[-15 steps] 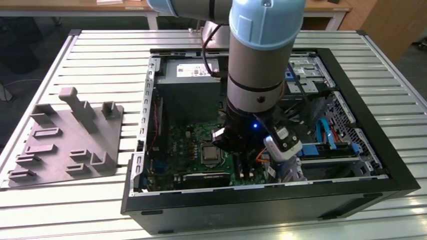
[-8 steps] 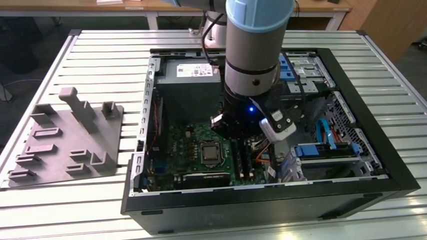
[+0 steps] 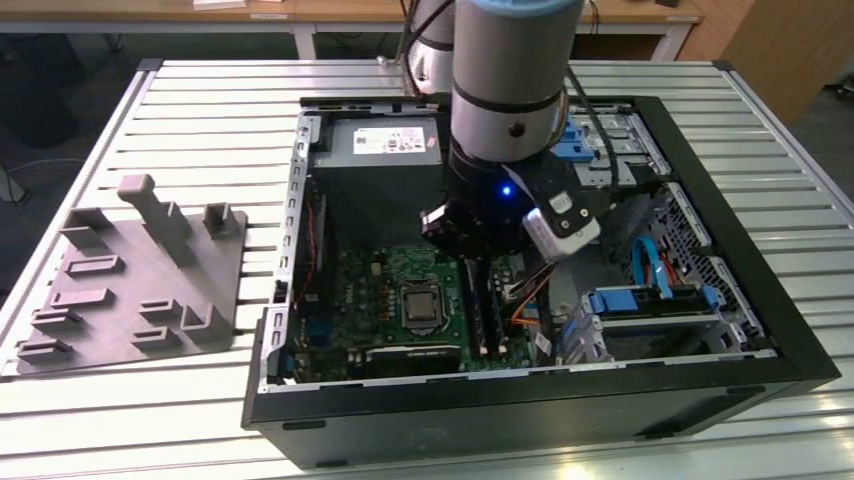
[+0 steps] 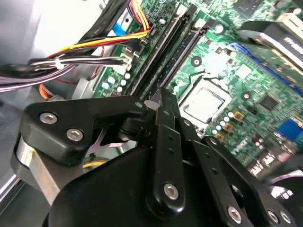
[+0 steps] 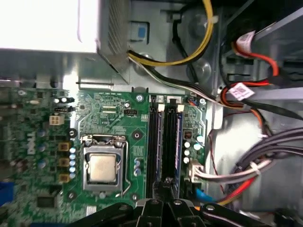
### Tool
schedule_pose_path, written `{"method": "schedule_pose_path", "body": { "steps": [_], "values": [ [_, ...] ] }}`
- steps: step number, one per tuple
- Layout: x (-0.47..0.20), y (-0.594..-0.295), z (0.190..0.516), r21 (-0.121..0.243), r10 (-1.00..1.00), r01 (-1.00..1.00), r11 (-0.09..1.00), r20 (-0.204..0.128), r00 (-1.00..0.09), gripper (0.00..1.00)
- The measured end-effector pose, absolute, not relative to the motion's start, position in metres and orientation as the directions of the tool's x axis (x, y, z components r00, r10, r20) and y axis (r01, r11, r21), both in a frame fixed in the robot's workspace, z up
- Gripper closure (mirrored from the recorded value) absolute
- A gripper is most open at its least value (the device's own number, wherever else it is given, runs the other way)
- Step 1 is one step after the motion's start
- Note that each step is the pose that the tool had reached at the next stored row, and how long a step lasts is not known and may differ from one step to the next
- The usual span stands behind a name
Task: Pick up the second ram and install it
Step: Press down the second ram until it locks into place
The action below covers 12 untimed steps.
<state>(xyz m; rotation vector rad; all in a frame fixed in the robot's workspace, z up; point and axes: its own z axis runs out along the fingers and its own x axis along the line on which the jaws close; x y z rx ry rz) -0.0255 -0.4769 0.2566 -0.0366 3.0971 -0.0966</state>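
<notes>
Gripper (image 5: 165, 201) is reaching down inside the open computer case (image 3: 747, 385), with its black fingers (image 4: 163, 113) drawn close together over the memory slots (image 5: 154, 142) of the green motherboard (image 3: 374, 290). Whether those fingers are pinching anything I cannot tell, as their tips are meeting right at the slots. In the first wrist view a long dark stick, the second ram (image 5: 178, 142), is lying seated in the slot bank just beside the gripper's tips, running lengthwise away from them; its neighbour slot is sitting alongside, touching distance apart.

Just beyond the fingers in both wrist views, the square metal processor socket (image 5: 102, 168) is sitting on the board, near the slots but apart from them. Bundles of cables (image 5: 251, 170) in orange, red, white and black are trailing along the case wall on the other side of the slots. Further off, the silver power supply (image 3: 380, 145) is occupying the far corner of the case.

In the exterior view the arm (image 3: 514, 90) is standing nearly upright over the middle of the case. Well apart, toward the exterior view's left edge of the slatted table (image 3: 174, 100), the grey moulded fixture tray (image 3: 134, 290) is lying flat.
</notes>
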Motion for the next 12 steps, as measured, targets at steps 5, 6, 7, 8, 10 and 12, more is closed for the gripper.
{"method": "schedule_pose_path", "body": {
  "steps": [5, 6, 7, 8, 10, 12],
  "values": [
    [-0.025, -0.477, 0.271, -0.063, -0.025, -0.022, 0.998, -0.042, -0.999, 0.9],
    [-0.025, -0.477, 0.271, -0.063, -0.025, -0.022, 0.998, -0.042, -0.999, 0.9],
    [-0.025, -0.477, 0.271, -0.062, -0.025, -0.022, 0.998, -0.042, -0.999, 0.9],
    [-0.025, -0.477, 0.271, -0.063, -0.025, -0.022, 0.998, -0.042, -0.999, 0.9],
    [-0.025, -0.477, 0.272, -0.063, -0.025, -0.022, 0.998, -0.042, -0.999, 0.9],
    [-0.025, -0.477, 0.272, -0.063, -0.025, -0.022, 0.998, -0.042, -0.999, 0.9]
  ]
}}
